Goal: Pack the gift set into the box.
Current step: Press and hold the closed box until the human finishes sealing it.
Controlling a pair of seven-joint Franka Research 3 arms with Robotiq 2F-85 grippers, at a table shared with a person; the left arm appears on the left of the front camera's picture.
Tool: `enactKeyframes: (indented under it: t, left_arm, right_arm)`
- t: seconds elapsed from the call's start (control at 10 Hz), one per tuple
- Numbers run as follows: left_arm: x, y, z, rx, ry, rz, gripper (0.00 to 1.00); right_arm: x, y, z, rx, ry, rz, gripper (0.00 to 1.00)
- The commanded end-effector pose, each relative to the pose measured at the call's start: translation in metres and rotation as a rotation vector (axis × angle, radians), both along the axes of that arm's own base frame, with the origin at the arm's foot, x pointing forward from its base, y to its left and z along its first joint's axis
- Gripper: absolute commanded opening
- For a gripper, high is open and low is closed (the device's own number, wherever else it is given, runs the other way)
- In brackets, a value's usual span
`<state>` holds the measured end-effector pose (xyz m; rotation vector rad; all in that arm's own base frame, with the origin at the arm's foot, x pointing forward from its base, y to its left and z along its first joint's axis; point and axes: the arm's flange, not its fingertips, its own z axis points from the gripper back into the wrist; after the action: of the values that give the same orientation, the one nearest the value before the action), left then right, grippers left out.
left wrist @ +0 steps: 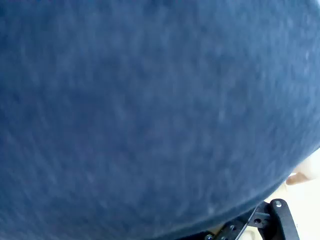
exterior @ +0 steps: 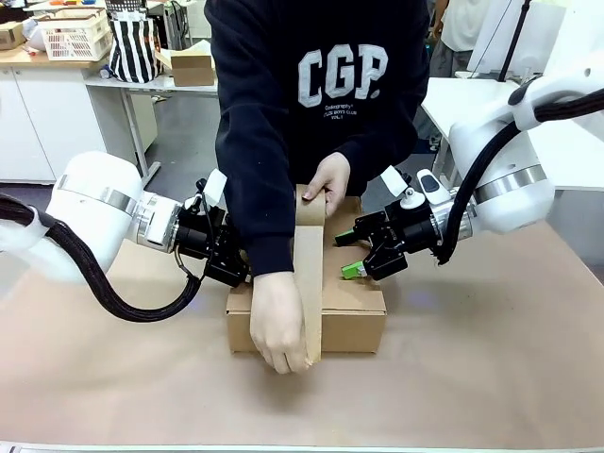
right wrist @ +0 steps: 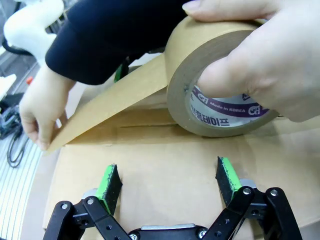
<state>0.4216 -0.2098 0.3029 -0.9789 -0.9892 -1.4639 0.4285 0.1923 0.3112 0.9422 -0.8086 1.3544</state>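
Note:
The box (exterior: 349, 316) lies in the middle of the table with its flaps folded shut. A person's hand (exterior: 276, 330) presses a strip of brown tape (exterior: 309, 274) down over the front edge. The other hand holds the tape roll (right wrist: 220, 95) above the box top (right wrist: 165, 170). My right gripper (exterior: 349, 255) hovers open just over the box's right side, with nothing between its green pads (right wrist: 109, 181). My left gripper (exterior: 219, 253) sits at the box's left, its fingers hidden behind the person's dark sleeve (left wrist: 150, 110). The gift set is hidden.
Brown paper covers the table (exterior: 491, 377), with free room in front and to both sides of the box. The person stands close against the far edge. Far behind are a small carton (exterior: 192, 66) and a white basket (exterior: 75, 36).

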Motion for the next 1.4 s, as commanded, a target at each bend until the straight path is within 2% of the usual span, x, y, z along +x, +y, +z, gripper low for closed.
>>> enactKeyframes:
  t: [0.0, 1.3]
  left_arm:
    - [-0.0007, 0.0004, -0.0022, 0.003, 0.004, 0.001, 1.00]
    - [-0.0007, 0.0004, -0.0022, 0.003, 0.004, 0.001, 1.00]
  right_arm:
    - [-0.0006, -0.0009, -0.0026, -0.001, 0.005, -0.006, 1.00]
    - [-0.0006, -0.0009, -0.0026, -0.001, 0.005, -0.006, 1.00]
